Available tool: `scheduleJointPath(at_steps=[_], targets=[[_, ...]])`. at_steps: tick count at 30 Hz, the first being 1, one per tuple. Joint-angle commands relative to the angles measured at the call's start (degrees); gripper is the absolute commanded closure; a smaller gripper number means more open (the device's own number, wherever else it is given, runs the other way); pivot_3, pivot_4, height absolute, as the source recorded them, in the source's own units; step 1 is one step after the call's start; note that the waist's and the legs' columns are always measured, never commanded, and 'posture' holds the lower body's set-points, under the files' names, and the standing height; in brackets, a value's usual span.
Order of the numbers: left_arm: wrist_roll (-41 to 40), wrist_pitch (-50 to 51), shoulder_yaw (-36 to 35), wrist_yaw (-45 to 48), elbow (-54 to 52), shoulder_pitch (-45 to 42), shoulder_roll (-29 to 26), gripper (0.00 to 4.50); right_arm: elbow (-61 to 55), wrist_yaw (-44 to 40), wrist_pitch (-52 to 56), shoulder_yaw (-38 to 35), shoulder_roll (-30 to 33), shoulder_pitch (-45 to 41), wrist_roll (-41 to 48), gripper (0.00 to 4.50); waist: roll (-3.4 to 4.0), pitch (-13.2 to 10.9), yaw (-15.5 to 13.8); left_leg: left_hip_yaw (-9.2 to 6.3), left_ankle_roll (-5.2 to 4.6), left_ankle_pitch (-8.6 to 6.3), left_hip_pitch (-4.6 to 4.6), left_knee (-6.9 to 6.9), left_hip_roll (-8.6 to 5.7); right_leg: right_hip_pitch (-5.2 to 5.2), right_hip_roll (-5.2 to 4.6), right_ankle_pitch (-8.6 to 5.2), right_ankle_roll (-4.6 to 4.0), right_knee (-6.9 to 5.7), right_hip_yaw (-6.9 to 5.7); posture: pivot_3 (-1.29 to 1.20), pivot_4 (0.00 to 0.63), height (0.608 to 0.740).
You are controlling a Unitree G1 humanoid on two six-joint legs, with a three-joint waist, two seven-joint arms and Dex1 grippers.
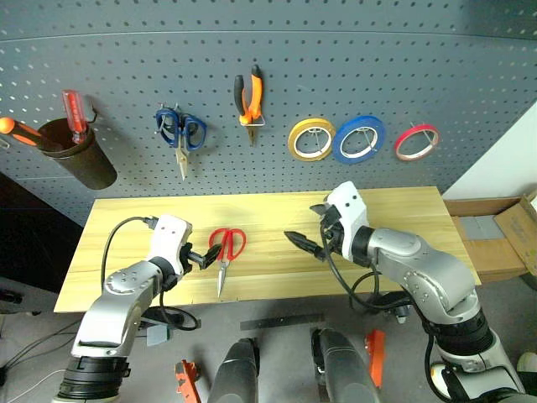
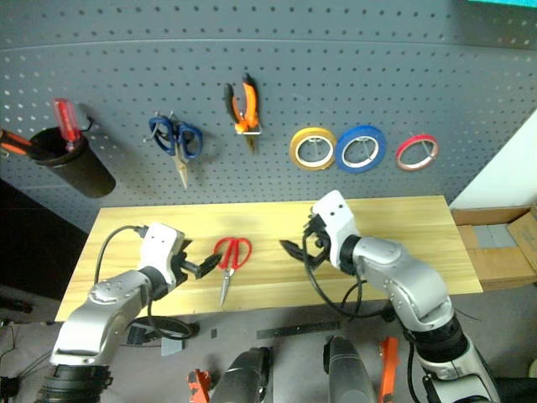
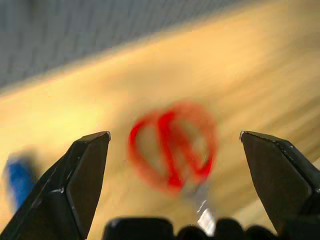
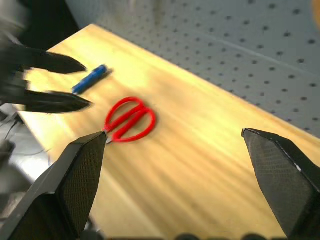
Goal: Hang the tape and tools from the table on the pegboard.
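Red-handled scissors lie on the wood table, blades toward its front edge. My left gripper is open just left of their handles, which show between its fingers in the left wrist view. My right gripper is open over the table's middle, right of the scissors and apart from them. A small blue-handled screwdriver lies on the table left of the scissors, near the left gripper. On the pegboard hang the orange-and-black pliers and the red tape ring.
Also on the pegboard are a black cup holding a red-handled screwdriver, blue-handled scissors, a yellow roll and a blue roll. A cardboard box sits past the table's right end.
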State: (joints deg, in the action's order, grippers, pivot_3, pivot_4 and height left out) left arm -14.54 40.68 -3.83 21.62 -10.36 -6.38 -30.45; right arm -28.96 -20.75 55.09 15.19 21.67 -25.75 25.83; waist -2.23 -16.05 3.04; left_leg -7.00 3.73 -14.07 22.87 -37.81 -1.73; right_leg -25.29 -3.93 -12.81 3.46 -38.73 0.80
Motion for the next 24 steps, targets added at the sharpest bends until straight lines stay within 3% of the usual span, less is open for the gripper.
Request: scheduleJointPath(at_steps=[1, 8, 20, 24], targets=[[1.00, 5.48, 2.36, -2.49, -1.38, 0.59, 2.32, 0.00, -4.27, 0.89, 1.83, 0.76, -0.95, -0.05, -0.08, 0.01, 0.00, 0.00, 0.07, 0.00, 0.00, 0.00, -0.06, 0.00, 0.07, 0.10, 0.08, 0.00, 0.00, 0.10, -0.02, -0.02, 0.293, 0.740], [2.52, 13.45, 2.92, -8.82, 2.12, 0.89, 9.10, 0.00, -6.74, 2.23, 5.83, 1.69, -1.98, 0.47, 0.26, 0.01, 0.00, -0.04, 0.16, -0.01, 0.01, -0.01, -0.01, 0.00, 0.13, 0.10, 0.13, 0.01, 0.01, 0.18, -0.03, -0.03, 0.309, 0.740], [4.57, 11.97, 3.89, -9.91, 10.09, -3.64, 11.45, 0.00, -8.99, 2.08, 8.34, 3.31, -1.13, -0.06, 0.07, 0.01, 0.19, -0.14, 0.23, 0.02, 0.01, -0.01, -0.03, 0.10, 0.18, 0.13, 0.16, 0.00, 0.02, 0.37, -0.03, -0.06, 0.318, 0.740], [4.84, 11.40, 3.71, -9.35, 10.81, -3.79, 11.54, 0.86, -8.69, 1.72, 8.75, 2.86, -1.07, -0.17, 0.36, 0.00, 0.20, -0.15, 0.24, 0.04, 0.01, -0.01, -0.04, 0.33, 0.20, 0.19, 0.16, 0.04, 0.06, 0.70, -0.04, -0.07, 0.314, 0.740]])
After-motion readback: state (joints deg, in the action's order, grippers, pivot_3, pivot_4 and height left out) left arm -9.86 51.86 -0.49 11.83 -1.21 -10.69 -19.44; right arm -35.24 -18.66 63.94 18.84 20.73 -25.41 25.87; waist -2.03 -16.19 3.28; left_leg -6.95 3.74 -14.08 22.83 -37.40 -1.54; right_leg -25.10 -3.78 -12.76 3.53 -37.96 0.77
